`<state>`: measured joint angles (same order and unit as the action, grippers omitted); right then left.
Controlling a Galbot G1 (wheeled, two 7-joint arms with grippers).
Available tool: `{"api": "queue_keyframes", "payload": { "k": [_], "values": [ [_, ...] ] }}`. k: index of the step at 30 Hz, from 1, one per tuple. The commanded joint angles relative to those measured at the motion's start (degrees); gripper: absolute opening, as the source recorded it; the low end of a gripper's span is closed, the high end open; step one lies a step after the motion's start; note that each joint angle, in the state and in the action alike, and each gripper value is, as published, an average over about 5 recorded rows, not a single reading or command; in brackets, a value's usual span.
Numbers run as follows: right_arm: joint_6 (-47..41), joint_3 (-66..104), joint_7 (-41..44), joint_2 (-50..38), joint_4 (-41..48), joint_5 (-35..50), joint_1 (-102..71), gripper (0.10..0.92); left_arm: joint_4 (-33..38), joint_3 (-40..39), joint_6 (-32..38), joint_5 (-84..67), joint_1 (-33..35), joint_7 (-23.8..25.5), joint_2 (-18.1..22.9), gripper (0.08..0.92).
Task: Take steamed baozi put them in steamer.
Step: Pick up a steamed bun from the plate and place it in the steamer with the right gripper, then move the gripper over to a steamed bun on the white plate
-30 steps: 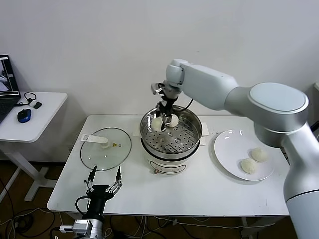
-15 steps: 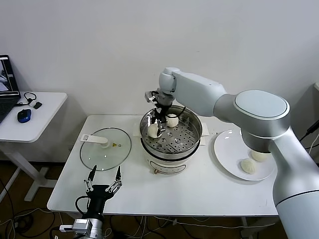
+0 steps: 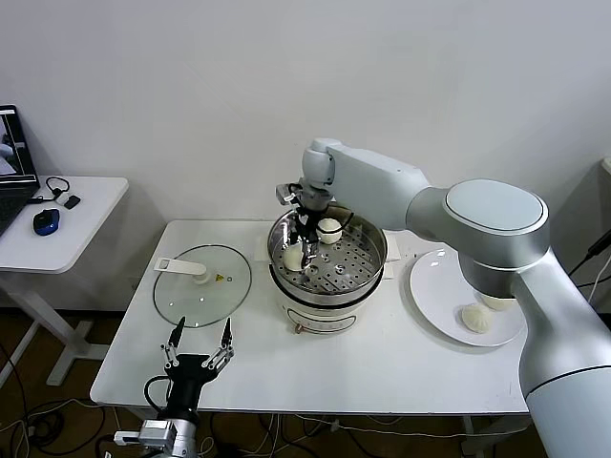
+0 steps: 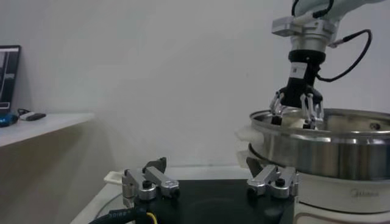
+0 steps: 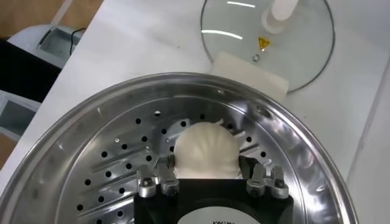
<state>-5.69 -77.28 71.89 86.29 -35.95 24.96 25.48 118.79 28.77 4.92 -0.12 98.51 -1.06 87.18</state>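
Since the right gripper (image 3: 304, 250) sat mid-frame in the steamer (image 3: 368, 270), jaws loosely around a bun (image 5: 203, 150), lifting early might've dragged it; left gripper (image 3: 200, 342) idled open, lower left.

a small yellow warning triangle (image 5: 263, 43) sits on the glass lid (image 5: 304, 58), just beside its white handle, on the table left of the steamer; the mark inside the triangle is too small to read. the same yellow spot shows on the lid in the head view. faint grey lettering (image 4: 356, 195) stands on the white cooker base (image 4: 341, 198) under the steel basket, but it is too blurred to make out. a strip of print shows on the right gripper (image 5: 209, 182) body at the edge of its wrist view, cut off and unreadable. nothing else carries readable text.
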Motion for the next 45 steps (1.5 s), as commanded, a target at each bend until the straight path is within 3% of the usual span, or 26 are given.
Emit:
{"api": "queue_keyframes", "payload": {
  "k": [1, 5, 15, 28, 36, 45],
  "values": [
    [0.2, 0.2, -0.1, 0.0, -0.3, -0.7, -0.1, 0.758, -0.1, 0.0, 0.1, -0.1, 0.2, 0.0, 0.0, 0.823],
    [0.5, 0.5, 0.0, -0.8, -1.1, -0.2, 0.8, 0.816, -0.2, 0.0, 0.1, 0.0, 0.1, 0.0, 0.0, 0.823],
    [0.1, -0.5, 0.2, -8.9, -11.2, 3.2, 7.4, 0.823, -0.1, -0.3, 0.0, 0.3, 0.1, 0.0, 0.1, 0.823],
    [1.2, -4.2, 0.6, -34.9, -29.2, 6.0, 21.0, 0.823, 0.0, -1.2, -0.3, 0.9, -0.1, 0.0, 0.1, 0.823],
    [2.8, -5.5, 1.2, -50.6, -35.8, -0.2, 20.7, 0.823, 0.0, -1.6, -0.5, 1.2, -0.2, 0.0, 0.1, 0.823],
    [5.6, 2.1, 2.1, -61.9, -35.7, -11.5, 7.1, 0.823, 0.2, -1.5, -0.3, 1.8, 0.6, 0.0, 0.0, 0.823]
  ]
}}
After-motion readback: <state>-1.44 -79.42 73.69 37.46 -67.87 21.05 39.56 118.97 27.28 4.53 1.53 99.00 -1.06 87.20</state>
